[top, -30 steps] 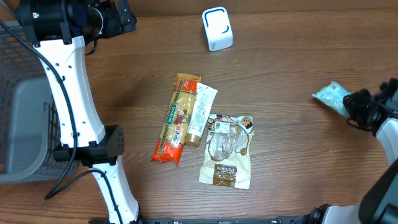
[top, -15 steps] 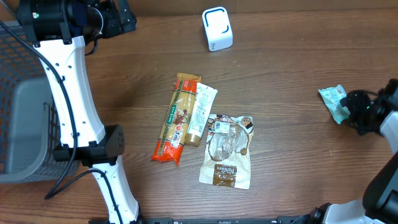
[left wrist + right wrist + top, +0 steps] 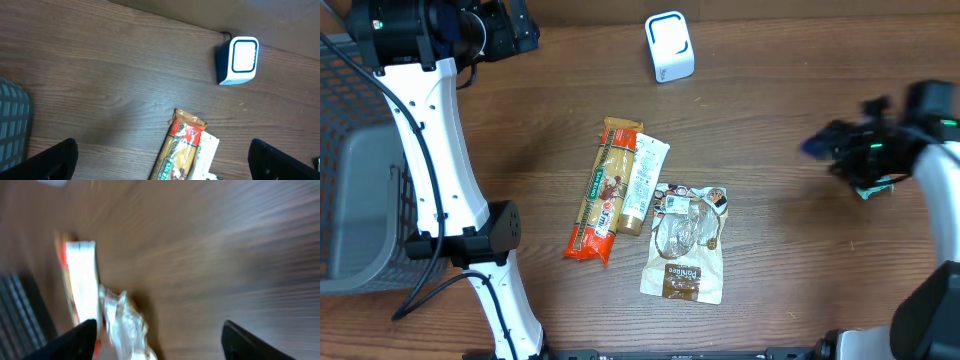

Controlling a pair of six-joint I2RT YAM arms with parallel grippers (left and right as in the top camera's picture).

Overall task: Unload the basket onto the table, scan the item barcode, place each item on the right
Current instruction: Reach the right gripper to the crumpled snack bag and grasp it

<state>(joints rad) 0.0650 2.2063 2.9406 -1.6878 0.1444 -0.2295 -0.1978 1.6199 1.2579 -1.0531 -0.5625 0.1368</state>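
Overhead looks like pick-up time: left claw (image 3: 163,144), right claw (image 3: 159,325) both gaping, empty; next grab clear snack bag below scanner (image 3: 669,46), I reckon.

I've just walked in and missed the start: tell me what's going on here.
Neither arm holds anything. The left gripper hangs, jaws open, at the back left. The right gripper, jaws open too, shows blurred over the table's right side. The pasta packet, a white pack and a clear snack bag lie mid-table, the white scanner behind them.
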